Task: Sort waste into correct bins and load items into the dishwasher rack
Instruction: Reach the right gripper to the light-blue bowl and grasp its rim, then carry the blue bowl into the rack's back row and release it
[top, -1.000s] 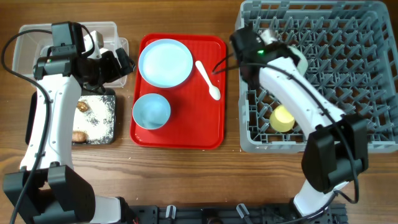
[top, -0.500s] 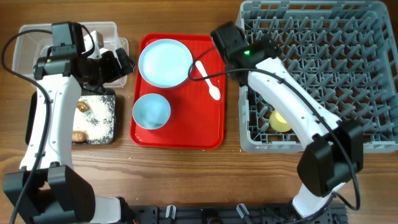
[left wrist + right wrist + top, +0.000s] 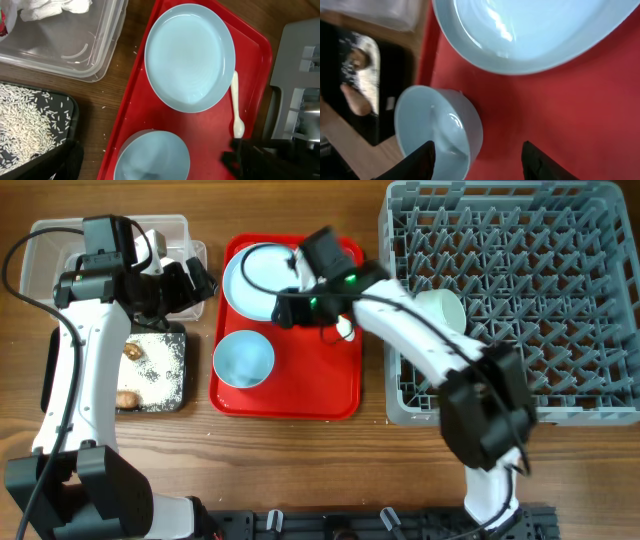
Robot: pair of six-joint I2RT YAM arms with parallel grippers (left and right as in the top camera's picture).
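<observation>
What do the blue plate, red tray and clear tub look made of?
The plate is smooth and glossy with soft highlights: melamine or glazed ceramic, cannot tell which. The tray looks like red plastic, with a moulded raised rim. The tub looks like thin clear plastic, see-through, rounded rim.

Light blue plate (image 3: 255,280) and bowl (image 3: 243,358), red tray (image 3: 290,395), grey gridded rack (image 3: 560,300).
</observation>
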